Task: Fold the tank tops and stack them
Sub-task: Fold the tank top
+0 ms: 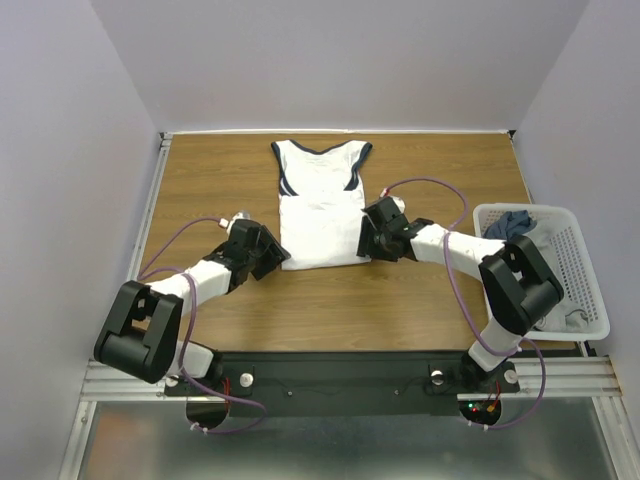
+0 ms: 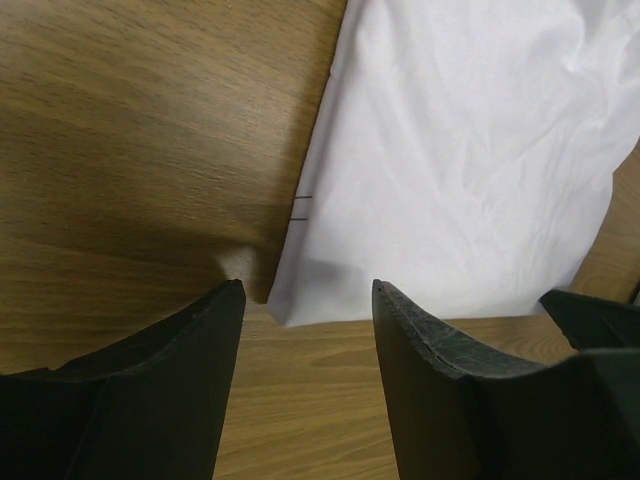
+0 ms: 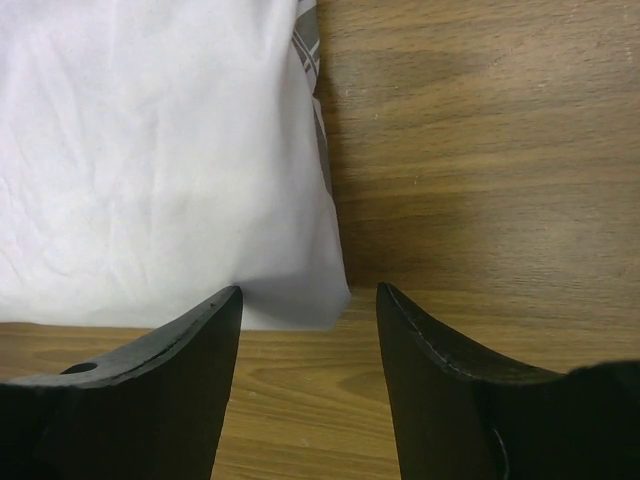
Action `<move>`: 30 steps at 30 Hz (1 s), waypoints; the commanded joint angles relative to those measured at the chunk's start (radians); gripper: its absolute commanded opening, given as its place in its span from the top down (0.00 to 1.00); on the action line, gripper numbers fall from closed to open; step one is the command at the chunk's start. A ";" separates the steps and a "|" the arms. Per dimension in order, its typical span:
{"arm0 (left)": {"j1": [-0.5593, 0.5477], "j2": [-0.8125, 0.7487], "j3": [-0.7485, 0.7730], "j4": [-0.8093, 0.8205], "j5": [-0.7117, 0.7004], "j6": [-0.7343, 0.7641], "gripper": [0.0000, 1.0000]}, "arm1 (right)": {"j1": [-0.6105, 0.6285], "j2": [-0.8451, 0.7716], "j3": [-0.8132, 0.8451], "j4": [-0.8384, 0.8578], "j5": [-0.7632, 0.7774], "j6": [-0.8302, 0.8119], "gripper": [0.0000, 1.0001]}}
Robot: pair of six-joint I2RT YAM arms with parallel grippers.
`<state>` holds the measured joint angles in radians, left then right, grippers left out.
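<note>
A white tank top (image 1: 320,205) with navy-edged neck and armholes lies in the middle of the table with its lower part folded up towards the neck, back side up, neck at the far end. My left gripper (image 1: 270,257) is open and empty at its near left corner (image 2: 290,310). My right gripper (image 1: 368,245) is open and empty at its near right corner (image 3: 320,300). Both sets of fingers (image 2: 430,370) (image 3: 440,370) hover low astride the near corners of the cloth. Dark blue and grey tops (image 1: 512,225) lie in the basket.
A white plastic mesh basket (image 1: 570,290) stands at the right edge of the wooden table (image 1: 220,180). Purple cables loop beside both arms. White walls enclose the table on three sides.
</note>
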<state>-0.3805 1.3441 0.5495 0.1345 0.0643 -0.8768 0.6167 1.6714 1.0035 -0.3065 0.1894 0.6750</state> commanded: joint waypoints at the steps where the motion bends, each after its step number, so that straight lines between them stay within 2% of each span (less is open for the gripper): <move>1: -0.006 0.036 -0.025 0.059 0.017 -0.019 0.38 | 0.005 0.014 -0.005 0.067 -0.007 0.028 0.40; 9: -0.018 0.085 -0.025 0.089 0.017 -0.022 0.49 | 0.005 0.036 -0.029 0.096 -0.010 0.040 0.47; 12: -0.035 0.105 -0.010 0.093 0.015 -0.013 0.58 | 0.006 0.042 -0.034 0.099 -0.007 0.032 0.60; 13: -0.040 0.116 -0.007 0.091 0.017 -0.010 0.69 | 0.005 0.039 -0.036 0.096 -0.004 0.029 0.67; 14: -0.050 0.121 0.000 0.083 0.017 -0.005 0.74 | 0.005 0.033 -0.039 0.096 -0.005 0.025 0.78; 16: -0.061 0.138 0.010 0.056 0.023 -0.002 0.87 | 0.005 0.019 -0.052 0.093 -0.002 0.011 0.86; 19: -0.083 0.132 0.024 -0.005 0.014 -0.001 1.00 | 0.005 -0.019 -0.077 0.083 -0.016 -0.006 0.92; 25: -0.135 0.057 0.014 -0.127 0.002 -0.034 1.00 | 0.020 -0.139 -0.199 0.037 -0.080 0.009 0.96; 30: -0.181 -0.017 -0.022 -0.251 0.014 -0.047 1.00 | 0.109 -0.249 -0.293 -0.037 -0.087 0.084 0.96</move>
<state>-0.5346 1.3861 0.5591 0.0383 0.0784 -0.9131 0.6586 1.4902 0.7555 -0.2623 0.1253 0.7059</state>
